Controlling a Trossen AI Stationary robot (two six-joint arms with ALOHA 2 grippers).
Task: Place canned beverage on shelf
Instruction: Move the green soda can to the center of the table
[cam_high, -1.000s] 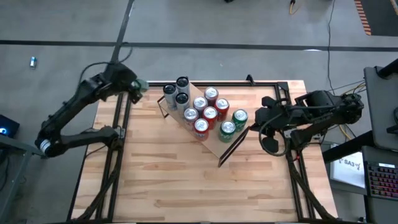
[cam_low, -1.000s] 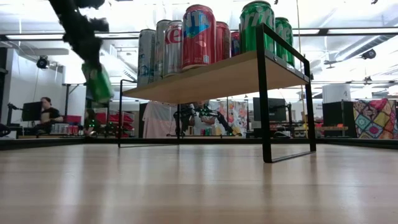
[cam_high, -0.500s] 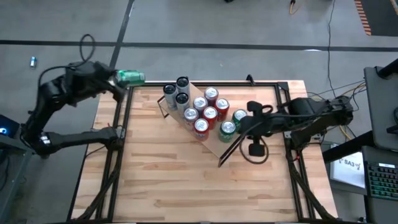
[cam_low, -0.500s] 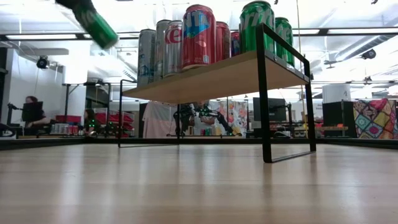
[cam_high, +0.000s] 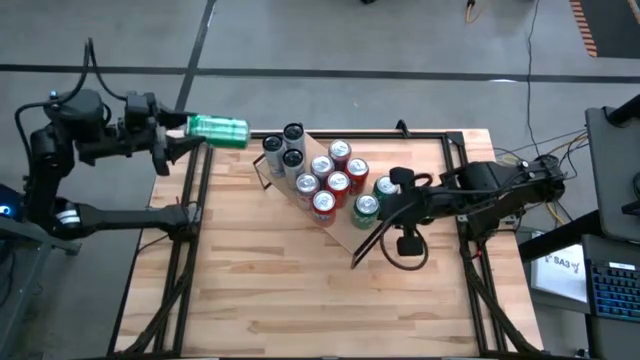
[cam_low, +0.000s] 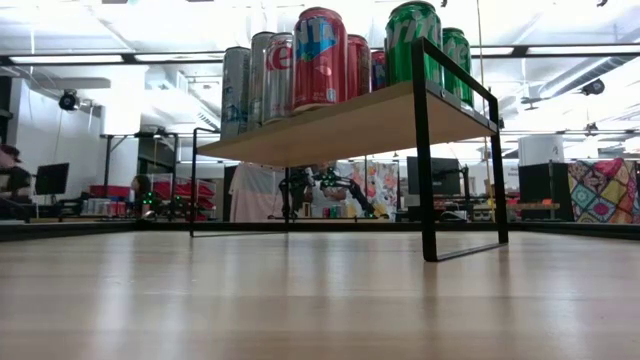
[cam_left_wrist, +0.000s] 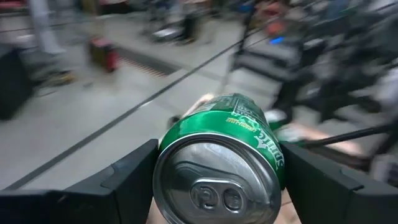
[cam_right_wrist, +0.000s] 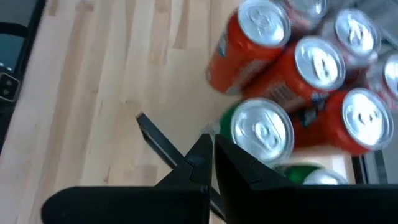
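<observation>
While clamped in the left gripper (cam_high: 178, 131), green can (cam_high: 219, 127) held on its side, off the table's far-left corner, short of the shelf (cam_high: 345, 228).
Right gripper (cam_high: 385, 199) pinched shut and empty, just beside the green cans (cam_high: 374, 197) at the shelf's right end. Shelf stocked with silver cans (cam_high: 283, 150), red cans (cam_high: 335, 178) and green cans, all upright. Table (cam_high: 300, 290) beneath the shelf.

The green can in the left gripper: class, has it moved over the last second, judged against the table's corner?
Yes. The green can, held in the left gripper, has been raised well up and now lies horizontal.
</observation>
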